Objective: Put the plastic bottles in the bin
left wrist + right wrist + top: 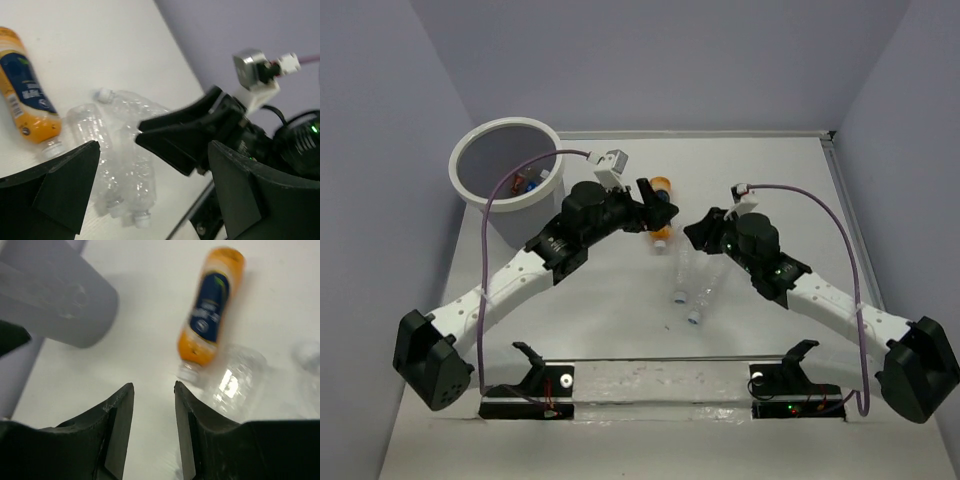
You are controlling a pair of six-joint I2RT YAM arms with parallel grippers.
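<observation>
A: Black fingers of the right gripper (152, 390) fill the bottom of its wrist view, a narrow gap between them, nothing in it.
B: And the left gripper (662, 210)?
A: Spread wide, empty, over the orange-yellow plastic bottle with the blue label (210, 315), which lies flat on the white table (620, 335), its cap end just beside the clear crinkled plastic bottles (125, 165).
B: The round grey-white bin with the thick white rim (510, 122)?
A: Far left, apart from them all.
B: Risk?
A: Both grippers crowd one spot and could knock together; an off-centre pinch may roll the orange bottle or shove the clear ones away
</observation>
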